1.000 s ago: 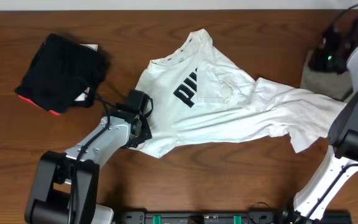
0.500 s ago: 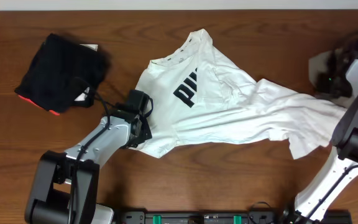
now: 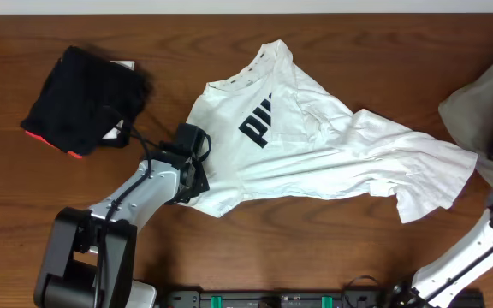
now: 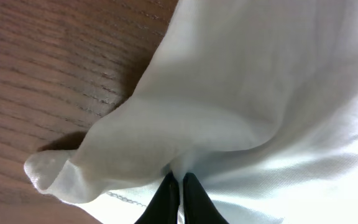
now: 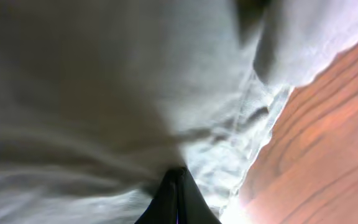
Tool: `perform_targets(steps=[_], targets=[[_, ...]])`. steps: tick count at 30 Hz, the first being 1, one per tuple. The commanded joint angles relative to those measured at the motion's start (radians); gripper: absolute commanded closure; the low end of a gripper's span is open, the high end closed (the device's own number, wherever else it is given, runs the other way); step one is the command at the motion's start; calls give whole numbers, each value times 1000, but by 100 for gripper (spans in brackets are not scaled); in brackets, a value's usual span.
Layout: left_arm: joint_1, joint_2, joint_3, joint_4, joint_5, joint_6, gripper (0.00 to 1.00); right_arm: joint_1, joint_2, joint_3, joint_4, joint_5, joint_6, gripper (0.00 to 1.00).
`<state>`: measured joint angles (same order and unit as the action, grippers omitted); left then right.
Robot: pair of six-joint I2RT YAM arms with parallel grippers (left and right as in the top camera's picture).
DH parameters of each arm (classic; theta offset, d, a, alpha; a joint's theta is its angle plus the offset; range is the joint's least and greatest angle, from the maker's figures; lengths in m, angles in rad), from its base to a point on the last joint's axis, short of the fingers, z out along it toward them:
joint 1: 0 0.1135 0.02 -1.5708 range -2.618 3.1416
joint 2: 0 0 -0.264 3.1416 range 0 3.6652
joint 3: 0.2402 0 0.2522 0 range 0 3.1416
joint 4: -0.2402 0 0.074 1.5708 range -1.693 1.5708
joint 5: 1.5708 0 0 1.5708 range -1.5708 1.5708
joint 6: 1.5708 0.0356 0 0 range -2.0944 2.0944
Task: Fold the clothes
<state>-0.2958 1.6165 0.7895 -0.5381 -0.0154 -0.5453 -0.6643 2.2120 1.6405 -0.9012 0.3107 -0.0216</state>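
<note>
across brown table (image 3: 315, 257) — white t-shirt (image 3: 315, 150)

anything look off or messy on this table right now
The white T-shirt lies crumpled and twisted diagonally across the table, a fold hiding half its black lettering. Left tool pinches an edge and right tool pinches a separate grey cloth. Nothing looks spilled or damaged.

A black folded garment (image 3: 84, 98) lies on the wooden table (image 3: 315, 252).
</note>
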Motion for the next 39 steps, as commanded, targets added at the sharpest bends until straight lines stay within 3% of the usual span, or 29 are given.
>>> perform_targets(steps=[1, 8, 12, 16, 26, 33, 39], targets=[[9, 38, -48, -10, -55, 7, 93, -2, -24, 82, -40, -185, 35, 98], [9, 38, -48, -9, -52, 6, 94, 53, -154, 296, -254, -321, 27, 98], [9, 38, -48, -5, -52, 6, 93, 100, -235, 301, -252, -507, -31, 97], [9, 38, -48, -5, -52, 6, 94, 161, -230, 276, -224, -533, -76, 98], [9, 38, -48, -5, -53, 7, 94, 306, -199, -33, 128, -479, -172, 98], [9, 38, -48, -5, -53, 7, 93, 297, -151, -217, 354, -400, -197, 98], [9, 38, -48, -5, -53, 11, 94, 255, -140, -246, 429, -312, -192, 98]])
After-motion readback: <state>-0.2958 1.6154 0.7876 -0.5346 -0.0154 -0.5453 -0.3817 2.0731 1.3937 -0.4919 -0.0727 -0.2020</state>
